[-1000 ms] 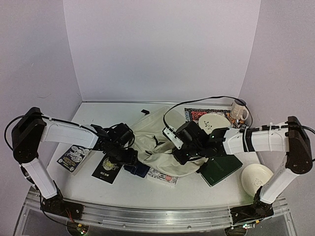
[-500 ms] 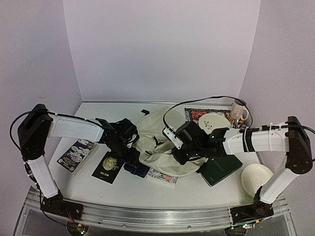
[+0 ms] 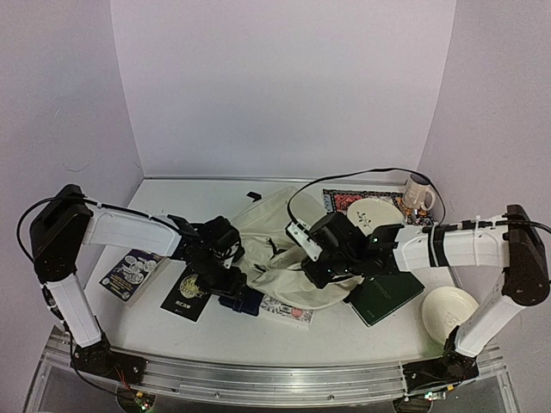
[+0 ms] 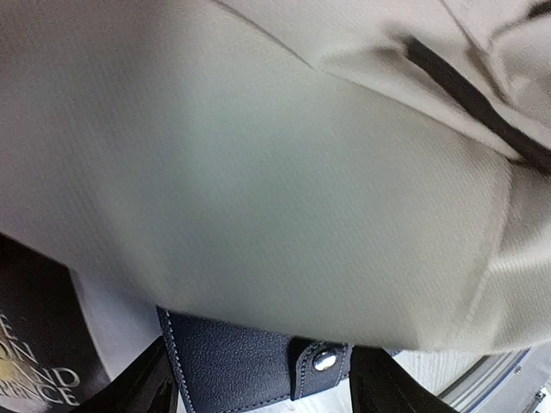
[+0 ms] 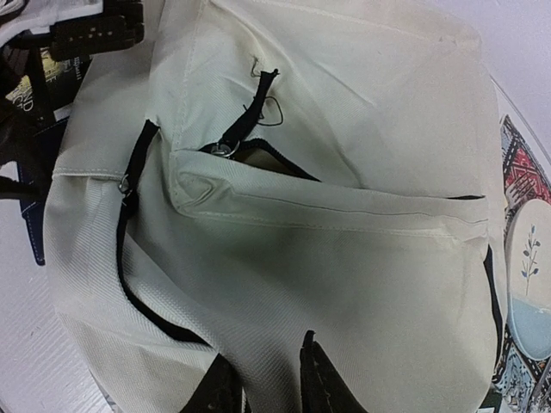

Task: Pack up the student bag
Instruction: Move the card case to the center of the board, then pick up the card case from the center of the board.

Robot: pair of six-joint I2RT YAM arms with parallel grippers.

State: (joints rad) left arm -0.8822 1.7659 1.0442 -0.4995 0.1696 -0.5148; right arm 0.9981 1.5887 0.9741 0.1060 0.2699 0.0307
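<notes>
Since the left end effector (image 4: 271,385) has slid in over the last second toward the near-left edge of the student bag (image 3: 274,225), its fingers now hang spread open either side of a navy wallet (image 4: 241,366) half tucked under the cream fabric. Packing looks barely begun, and the wallet is probably the next pick. Meanwhile the right end effector (image 5: 267,389) has hardly moved, fingers almost closed and seemingly pinching a fold of the bag, which lies slumped and wrinkled mid surface (image 3: 172,200), black zipper (image 5: 129,258) lines showing, front pocket (image 5: 258,159) gaping slightly.
</notes>
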